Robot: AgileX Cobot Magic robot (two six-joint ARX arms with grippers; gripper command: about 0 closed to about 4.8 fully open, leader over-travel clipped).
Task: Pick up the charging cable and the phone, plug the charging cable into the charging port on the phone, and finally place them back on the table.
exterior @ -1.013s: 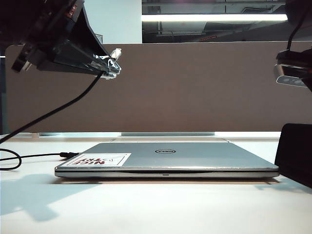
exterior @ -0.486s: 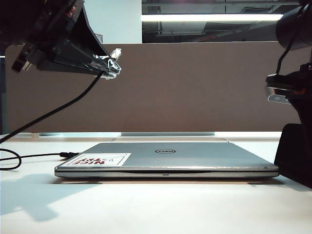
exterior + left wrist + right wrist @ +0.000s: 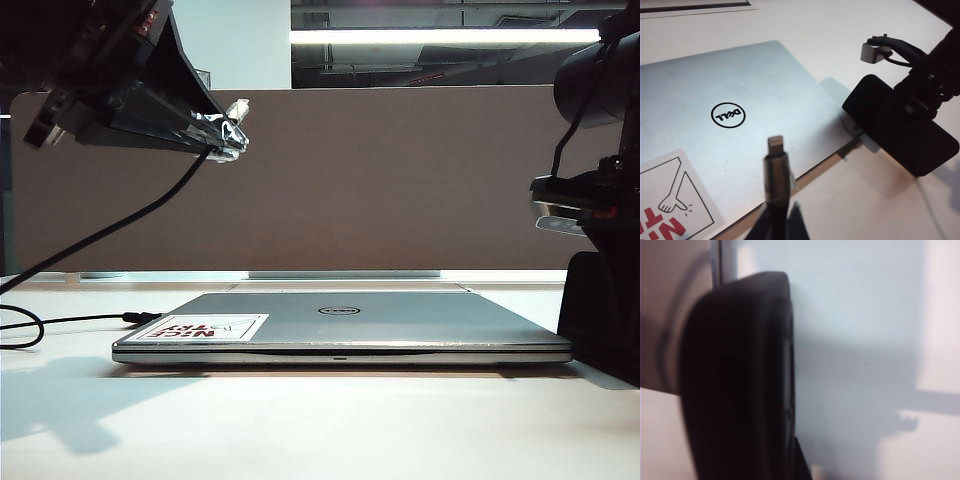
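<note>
My left gripper (image 3: 232, 135) hangs high at the left, shut on the charging cable (image 3: 130, 220). Its black cord droops down to the table (image 3: 320, 420). In the left wrist view the silvery-white connector tip (image 3: 776, 146) sticks out past the left gripper (image 3: 780, 225) and points over the laptop. The phone (image 3: 600, 310), a glossy black slab, stands tilted at the laptop's right corner. My right gripper (image 3: 912, 105) is shut on the phone (image 3: 930, 147). In the right wrist view the phone (image 3: 740, 380) fills the jaws of the right gripper (image 3: 765, 472). Whether the phone touches the table is unclear.
A closed silver Dell laptop (image 3: 340, 325) with a red-and-white sticker (image 3: 210, 327) lies in the middle of the table. A second thin black cord with a black plug (image 3: 140, 318) lies at its left. A grey-brown divider panel (image 3: 400, 180) stands behind.
The right arm has come down and moved left in the exterior view, and the phone has shifted slightly left with it. The left arm and the cable have kept still.
</note>
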